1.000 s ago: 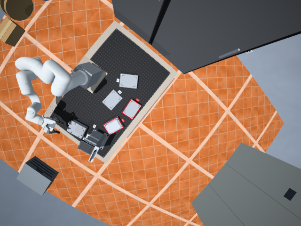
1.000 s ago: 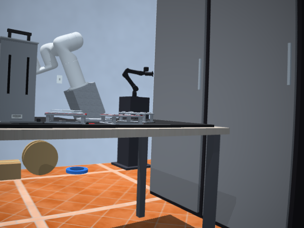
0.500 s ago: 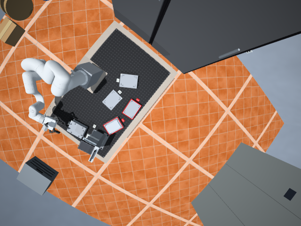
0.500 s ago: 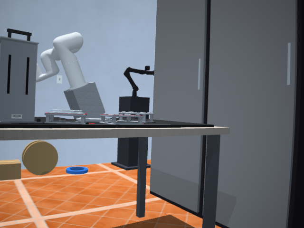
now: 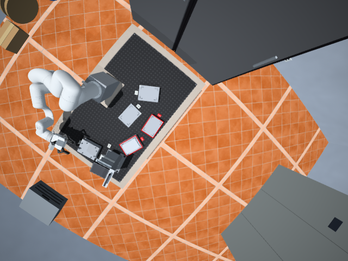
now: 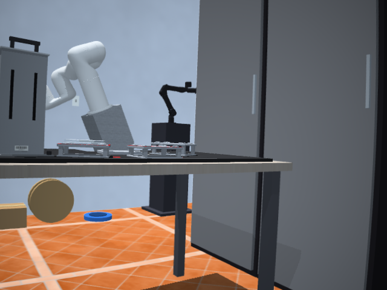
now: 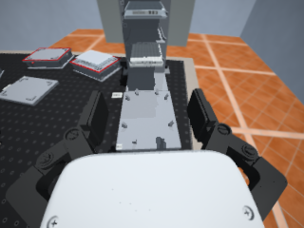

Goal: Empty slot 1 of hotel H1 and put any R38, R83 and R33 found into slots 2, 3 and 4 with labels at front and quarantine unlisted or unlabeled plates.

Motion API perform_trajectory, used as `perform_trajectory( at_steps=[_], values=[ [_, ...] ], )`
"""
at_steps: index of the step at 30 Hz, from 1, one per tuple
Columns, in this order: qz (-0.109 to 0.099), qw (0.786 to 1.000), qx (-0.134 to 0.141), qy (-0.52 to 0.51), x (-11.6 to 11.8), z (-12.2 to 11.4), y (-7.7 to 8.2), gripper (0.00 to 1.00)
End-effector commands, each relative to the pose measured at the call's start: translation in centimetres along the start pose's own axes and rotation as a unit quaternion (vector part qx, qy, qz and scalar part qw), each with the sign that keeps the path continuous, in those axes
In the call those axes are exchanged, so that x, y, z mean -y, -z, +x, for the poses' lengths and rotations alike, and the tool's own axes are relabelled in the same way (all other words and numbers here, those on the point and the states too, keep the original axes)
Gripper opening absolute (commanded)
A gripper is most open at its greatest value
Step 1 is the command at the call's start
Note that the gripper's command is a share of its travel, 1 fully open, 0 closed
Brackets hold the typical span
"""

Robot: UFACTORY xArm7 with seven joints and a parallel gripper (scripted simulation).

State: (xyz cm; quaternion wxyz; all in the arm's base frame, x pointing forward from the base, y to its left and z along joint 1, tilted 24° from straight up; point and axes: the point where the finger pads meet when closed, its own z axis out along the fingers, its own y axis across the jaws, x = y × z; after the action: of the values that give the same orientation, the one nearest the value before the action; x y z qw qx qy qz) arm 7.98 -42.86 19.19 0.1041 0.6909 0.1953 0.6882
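The plate hotel H1 [image 7: 144,28] stands straight ahead in the wrist view, and also shows in the overhead view [image 5: 111,160] and at the left of the side view [image 6: 22,99]. A well plate [image 7: 147,54] sticks out of a low slot towards me, with a light strip on its front end. Another plate [image 7: 144,9] sits in a higher slot. My gripper [image 7: 147,100] is open and empty, low over the near end of a bare grey nest with pins [image 7: 147,119]. In the overhead view the gripper [image 5: 60,145] is at the table's edge beside that nest [image 5: 89,148].
Two red-rimmed quarantine nests [image 5: 152,125] [image 5: 130,144] lie right of the hotel, and the nearer one [image 7: 95,64] seems to carry a light plate. Two grey nests [image 5: 148,93] [image 5: 129,115] lie further along the mat. The arm's base block [image 5: 105,88] stands at the table's left edge.
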Motion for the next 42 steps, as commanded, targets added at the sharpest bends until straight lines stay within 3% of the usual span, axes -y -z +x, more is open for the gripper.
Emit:
perform_trajectory(
  at_steps=[1,42],
  values=[
    [0.0,1.0,0.0,0.001,0.0,0.2,-0.2,1.0],
    [0.0,1.0,-0.001,0.001,0.2,5.2,-8.1,1.0]
  ],
)
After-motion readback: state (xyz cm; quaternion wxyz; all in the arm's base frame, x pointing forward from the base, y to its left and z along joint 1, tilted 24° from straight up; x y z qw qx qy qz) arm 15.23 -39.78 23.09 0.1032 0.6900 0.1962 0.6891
